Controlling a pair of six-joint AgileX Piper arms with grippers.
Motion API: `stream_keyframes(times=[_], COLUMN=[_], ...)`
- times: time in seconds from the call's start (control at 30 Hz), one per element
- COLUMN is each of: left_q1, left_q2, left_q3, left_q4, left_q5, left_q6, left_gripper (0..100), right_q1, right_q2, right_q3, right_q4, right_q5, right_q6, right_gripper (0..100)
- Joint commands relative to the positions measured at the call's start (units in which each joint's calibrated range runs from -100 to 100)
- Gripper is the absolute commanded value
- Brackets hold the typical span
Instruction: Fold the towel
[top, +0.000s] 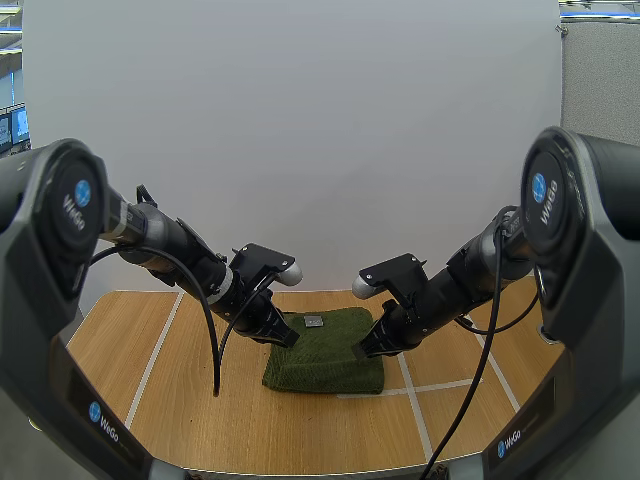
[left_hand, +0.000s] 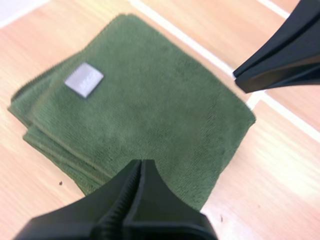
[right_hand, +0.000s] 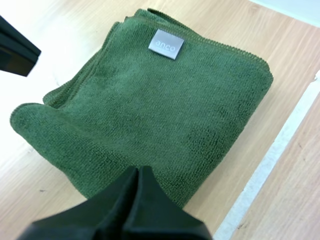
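My left arm (top: 170, 245) reaches in from the left side and slopes down toward the middle of the wooden table (top: 180, 400). The left gripper (top: 288, 338) is at the left edge of the towel (top: 335, 358). In the left wrist view its fingers (left_hand: 150, 190) lie pressed together as one dark wedge, clenched on nothing, with the tip over the towel's near edge. I cannot tell whether it touches the cloth.

The towel is dark green and lies folded into a thick, layered square at the table's centre. A small grey label (top: 313, 321) faces up near its far left corner. A white tape line (top: 420, 390) runs beside it.

My right arm (top: 470, 270) mirrors the left, angling down and inward. The right gripper (top: 362, 351) is at the towel's right edge. It is likewise closed tight and empty, a single wedge over the cloth in the right wrist view.
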Motion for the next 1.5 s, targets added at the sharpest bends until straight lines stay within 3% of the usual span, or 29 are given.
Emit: stream_keyframes(times=[0.0,0.13,0.57,0.93,1.23,1.47], left_q1=[0.02,0.02,0.02,0.02,0.02,0.02], left_q2=[-3.24,-1.75,17.86,24.11,29.81,34.14], left_q3=[-2.92,-8.30,-22.89,-23.17,-24.25,-24.25], left_q4=[0.04,0.04,0.04,0.26,0.01,-0.38], left_q5=[0.24,-4.21,-0.95,-5.52,-9.53,-13.66], left_q6=[-1.74,-2.24,-5.55,-4.68,-4.08,-3.53], left_gripper=[0,0,0,0,0,0], right_q1=[0.08,0.08,0.08,0.08,0.60,1.39], right_q2=[-2.29,0.87,18.63,25.34,31.89,33.83], right_q3=[-2.54,-9.13,-24.15,-26.20,-26.20,-26.20], right_q4=[-0.58,0.86,0.86,3.69,8.45,8.14], right_q5=[1.26,1.08,1.84,-0.56,-5.50,-7.26], right_q6=[1.41,1.64,3.93,3.24,-1.43,-1.63], right_gripper=[0,0,0,0,0,0])
